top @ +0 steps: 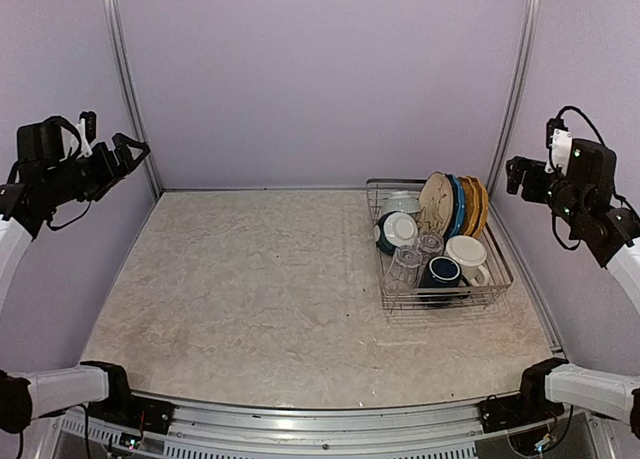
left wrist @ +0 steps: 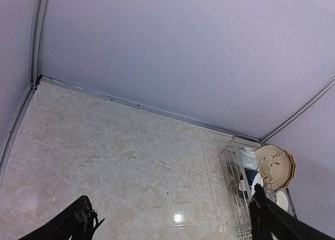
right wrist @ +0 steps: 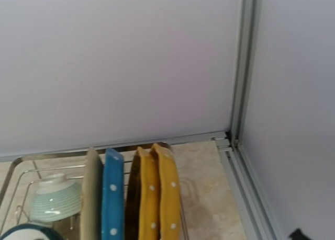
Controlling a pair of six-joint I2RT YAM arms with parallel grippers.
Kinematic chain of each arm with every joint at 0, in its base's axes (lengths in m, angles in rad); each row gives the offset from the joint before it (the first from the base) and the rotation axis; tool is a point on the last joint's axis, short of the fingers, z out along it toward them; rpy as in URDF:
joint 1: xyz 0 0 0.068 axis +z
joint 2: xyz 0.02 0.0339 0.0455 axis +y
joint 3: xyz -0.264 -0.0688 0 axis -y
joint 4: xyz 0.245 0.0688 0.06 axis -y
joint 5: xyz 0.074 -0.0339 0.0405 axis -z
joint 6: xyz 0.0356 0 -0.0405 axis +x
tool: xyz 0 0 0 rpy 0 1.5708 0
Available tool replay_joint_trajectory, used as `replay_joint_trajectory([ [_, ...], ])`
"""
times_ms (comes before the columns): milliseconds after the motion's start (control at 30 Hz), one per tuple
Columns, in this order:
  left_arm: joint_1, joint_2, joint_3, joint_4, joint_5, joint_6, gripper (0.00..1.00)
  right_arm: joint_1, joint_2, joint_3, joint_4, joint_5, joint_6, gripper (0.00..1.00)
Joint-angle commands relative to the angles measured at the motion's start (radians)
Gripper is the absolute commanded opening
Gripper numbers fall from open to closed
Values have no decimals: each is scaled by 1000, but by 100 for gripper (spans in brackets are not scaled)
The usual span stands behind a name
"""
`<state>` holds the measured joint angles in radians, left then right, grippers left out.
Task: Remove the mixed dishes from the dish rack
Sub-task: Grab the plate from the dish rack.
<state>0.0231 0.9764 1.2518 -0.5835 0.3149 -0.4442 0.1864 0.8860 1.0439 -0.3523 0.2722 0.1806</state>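
The dish rack (top: 497,276) stands at the right of the table. In it stand a beige plate (top: 435,201), a blue plate (top: 457,205) and yellow plates (top: 477,205), on edge at the back. A dark teal bowl (top: 398,229), clear glasses (top: 407,265), a navy mug (top: 441,272) and a cream mug (top: 467,252) fill the front. My left gripper (top: 122,151) is open, high at the far left, far from the rack. My right gripper (top: 518,175) is open, high to the right of the rack. The right wrist view looks down on the plate edges (right wrist: 112,198).
A pale striped bowl (right wrist: 55,201) sits at the rack's back left. Lilac walls with metal corner posts (top: 512,89) close in the table. The marbled tabletop (top: 260,289) spreads left of the rack. A metal rail (top: 330,409) runs along the near edge.
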Motion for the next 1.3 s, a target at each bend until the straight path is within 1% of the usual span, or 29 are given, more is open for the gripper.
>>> replay_joint_trajectory([
  [0, -47, 16, 11, 25, -40, 10, 99, -31, -23, -27, 28, 40, 17, 100],
  [300, -99, 29, 8, 28, -124, -13, 99, -59, 0, 1, -38, -85, 14, 100],
  [500, -91, -31, -54, 56, -162, -11, 99, -66, 9, -21, -30, -163, 6, 100],
  [600, -63, -78, -92, 75, -150, -14, 99, -68, 51, -5, -46, -201, 12, 100],
  [700, -52, -93, -103, 60, -146, -23, 99, -71, 111, 22, -59, -242, 25, 100],
  [767, -46, -80, -93, 37, -120, -32, 99, -69, 152, 34, -57, -283, 39, 100],
  [867, -45, -20, -46, -25, -59, -11, 99, -58, 224, 55, -58, -307, 73, 99],
  [967, -38, 38, -11, -89, -76, 7, 99, -20, 316, 100, -84, -281, 107, 97],
  [1033, -31, 57, -13, -99, -107, -13, 99, 18, 383, 143, -108, -221, 132, 97],
  [1067, -31, 57, -20, -92, -108, -18, 99, 36, 418, 167, -117, -199, 139, 96],
  [1100, -2, 54, -28, -83, -103, -21, 99, 58, 450, 194, -128, -173, 152, 96],
  [1133, 3, 50, -38, -69, -103, -24, 99, 79, 484, 220, -142, -131, 168, 96],
  [1267, 8, 29, -74, -22, -114, -30, 99, 138, 625, 341, -217, -9, 215, 97],
])
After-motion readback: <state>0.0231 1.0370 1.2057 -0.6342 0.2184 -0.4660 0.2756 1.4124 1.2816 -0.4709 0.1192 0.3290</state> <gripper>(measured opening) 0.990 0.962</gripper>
